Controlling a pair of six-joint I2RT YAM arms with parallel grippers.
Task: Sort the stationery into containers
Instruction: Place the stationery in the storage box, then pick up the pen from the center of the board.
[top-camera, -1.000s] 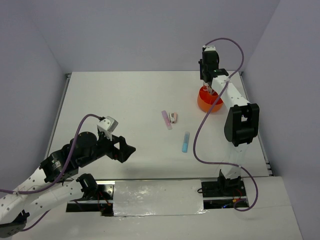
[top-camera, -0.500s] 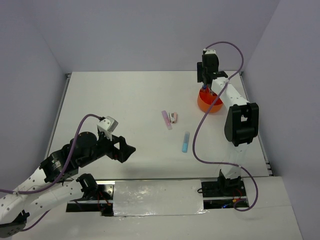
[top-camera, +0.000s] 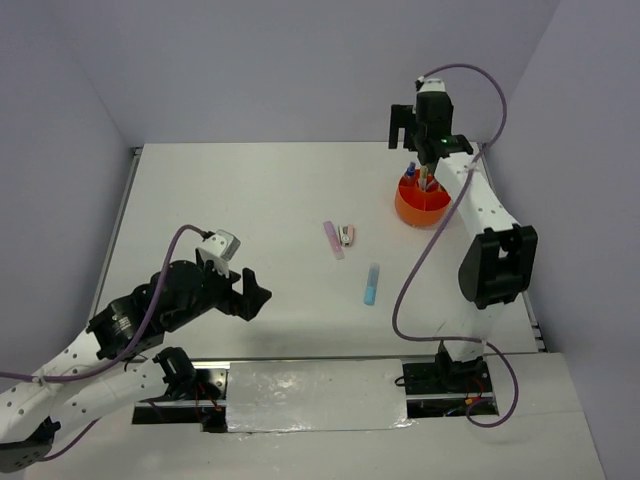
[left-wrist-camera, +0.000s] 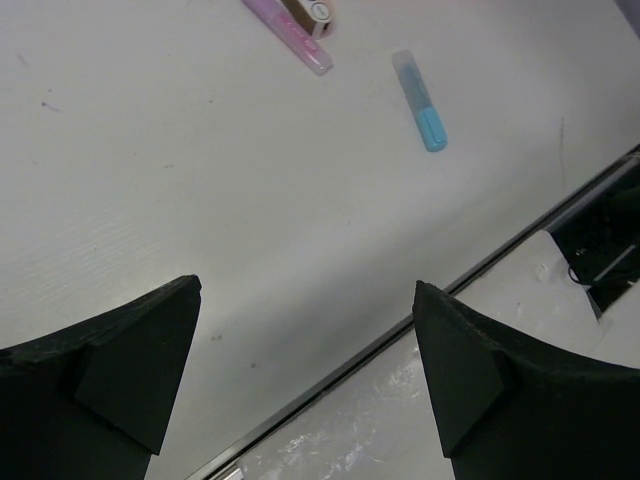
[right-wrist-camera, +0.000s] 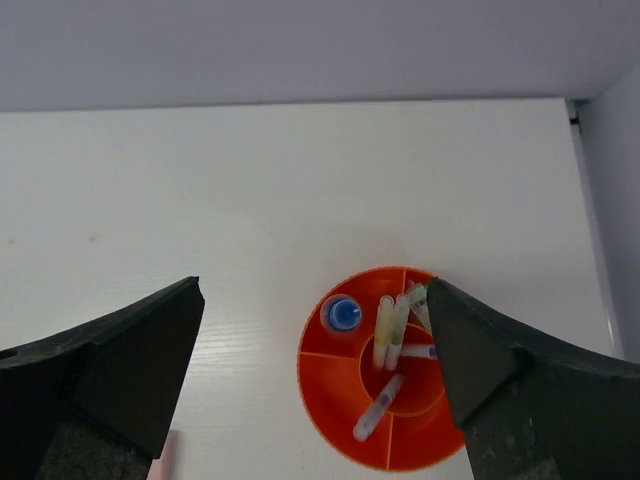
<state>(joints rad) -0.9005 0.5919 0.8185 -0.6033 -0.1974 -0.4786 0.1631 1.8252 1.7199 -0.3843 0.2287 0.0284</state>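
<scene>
The orange pot (top-camera: 420, 205) stands at the back right of the table; in the right wrist view the pot (right-wrist-camera: 335, 385) holds several pens (right-wrist-camera: 388, 330) and a blue-capped item (right-wrist-camera: 342, 313) in its compartments. My right gripper (top-camera: 420, 140) hovers above it, open and empty (right-wrist-camera: 312, 290). A pink pen (top-camera: 333, 239), a small pink-and-white item (top-camera: 347, 235) and a blue marker (top-camera: 372, 284) lie mid-table. My left gripper (top-camera: 255, 290) is open and empty at the near left, well short of them. In its wrist view (left-wrist-camera: 305, 290) the blue marker (left-wrist-camera: 420, 100) and pink pen (left-wrist-camera: 290, 35) lie ahead.
The white table ends at a dark metal rail (left-wrist-camera: 480, 265) close to the left gripper. Grey walls enclose the table on three sides; the pot stands near the right one. A purple cable (top-camera: 410, 270) hangs beside the right arm.
My right gripper has opened and lifted up out of the pot. The left arm has stayed in place, still open.
</scene>
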